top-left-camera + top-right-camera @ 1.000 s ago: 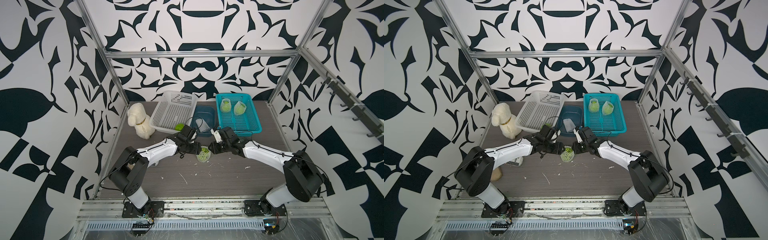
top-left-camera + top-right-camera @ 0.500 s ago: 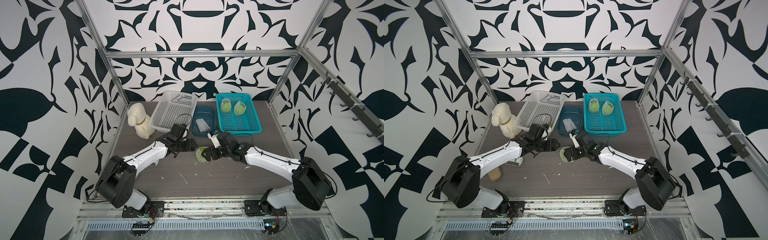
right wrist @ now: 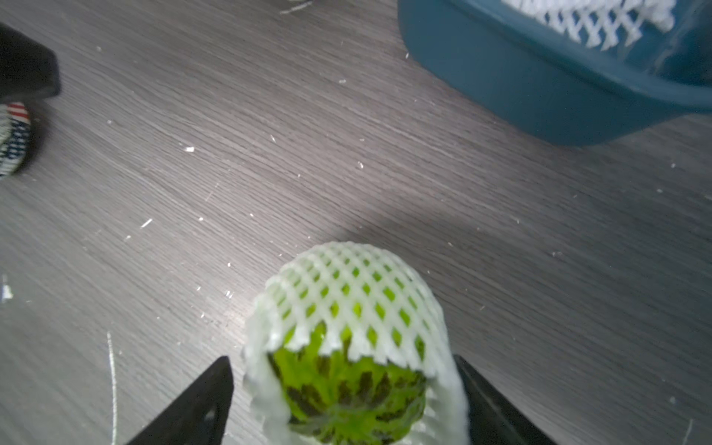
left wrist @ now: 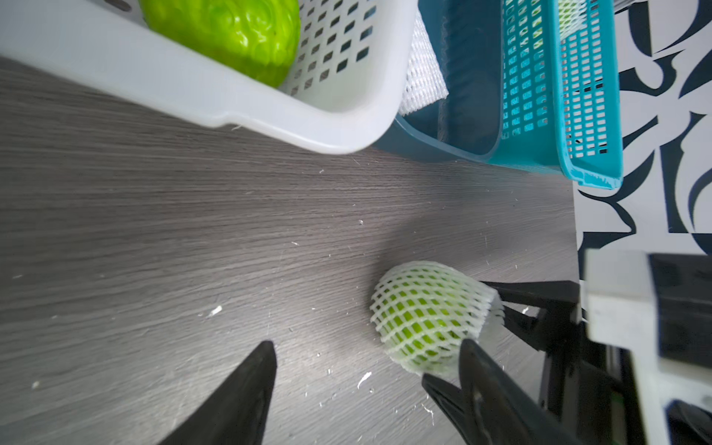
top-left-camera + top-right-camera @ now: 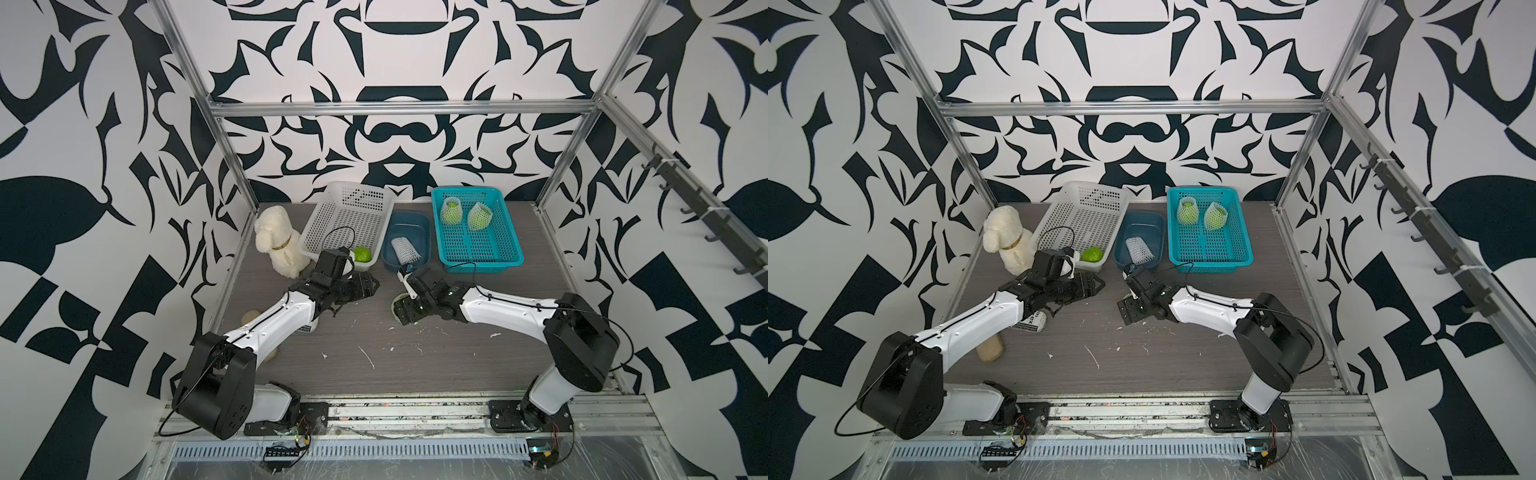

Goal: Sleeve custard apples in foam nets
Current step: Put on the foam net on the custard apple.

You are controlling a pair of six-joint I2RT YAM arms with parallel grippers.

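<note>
The right pincer (image 3: pixel 343 360) stands wide with a custard apple (image 3: pixel 346 389) between its jaws. One jaw lies right by the foam net (image 3: pixel 346 285) while a sliver of worktop (image 3: pixel 346 154) shows beside the other, so it looks to straddle the fruit rather than clamp it. The net covers most of this fruit and leaves only the dark-marked end bare, so the sleeving of fruit 3 looks done and the step in hand is the pick-up. The left pincer (image 4: pixel 368 345) is near the same fruit, jaws apart with nothing between them. Further out, the teal basket (image 5: pixel 478 257) at the back holds 2 sleeved fruits (image 5: pixel 451 211). Beside it, the dark blue tub (image 5: pixel 409 220) holds 1 spare net (image 5: pixel 404 248). The white basket (image 5: pixel 345 224) holds 1 bare custard apple (image 5: pixel 362 254) in its near corner. Next, the right pincer needs to close gently on the netted fruit without dragging the net off, then lift and carry it over the tub into the teal basket. The free left pincer can then reach into the white basket for the last bare fruit, with the spare net to follow.
</note>
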